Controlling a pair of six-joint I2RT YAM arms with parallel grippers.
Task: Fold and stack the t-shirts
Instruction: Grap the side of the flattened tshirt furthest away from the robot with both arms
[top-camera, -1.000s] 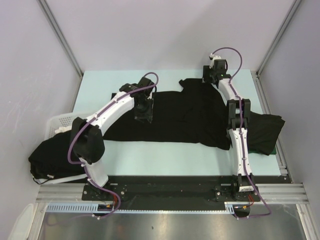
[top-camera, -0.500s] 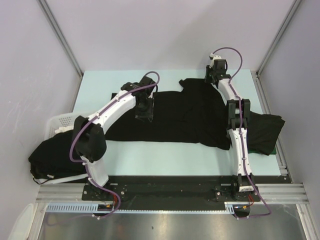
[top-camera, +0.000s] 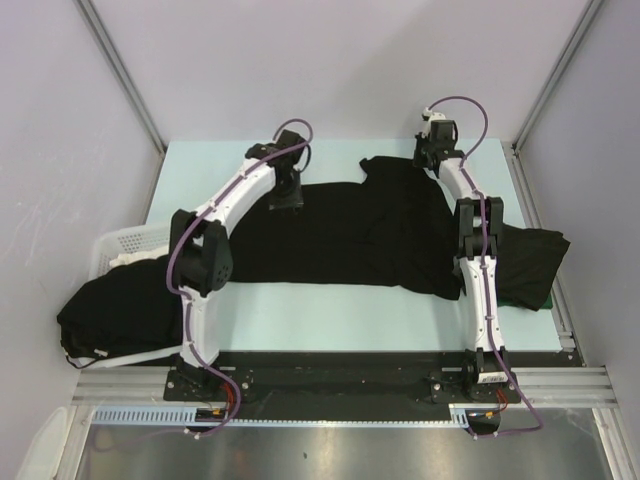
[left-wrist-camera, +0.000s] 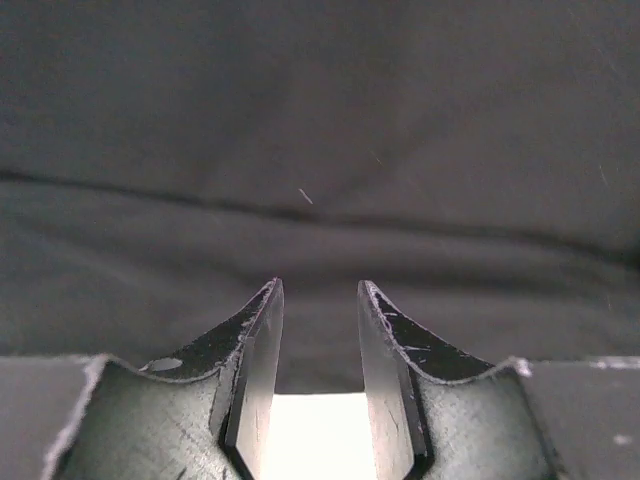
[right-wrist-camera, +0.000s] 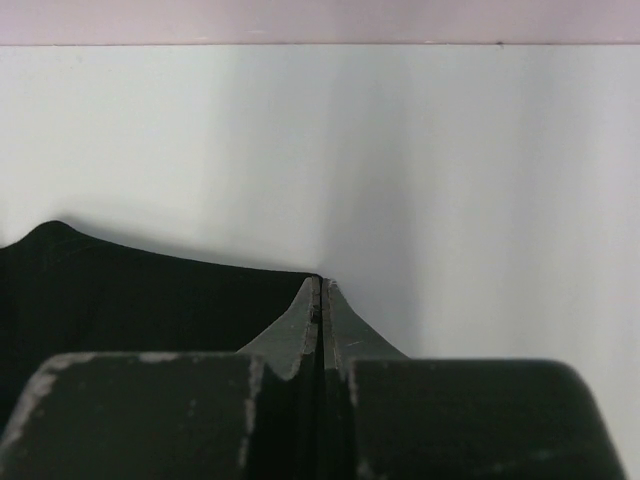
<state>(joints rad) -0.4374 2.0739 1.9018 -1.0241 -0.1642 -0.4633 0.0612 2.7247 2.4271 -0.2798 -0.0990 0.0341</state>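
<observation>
Left gripper (left-wrist-camera: 320, 288): fingers parted by a narrow gap, nothing between them, positioned over the spread t-shirt (left-wrist-camera: 320, 150) near its far left edge. Right gripper (right-wrist-camera: 320, 281): fingers pressed together at the far right edge of the same shirt; whether cloth is caught between them cannot be told. The shirt lies flat across the middle of the table (top-camera: 330, 310). A second t-shirt (top-camera: 530, 260) lies at the right table edge. A black heap (top-camera: 100, 310), possibly more shirts, drapes the white basket (top-camera: 125, 240) at left.
</observation>
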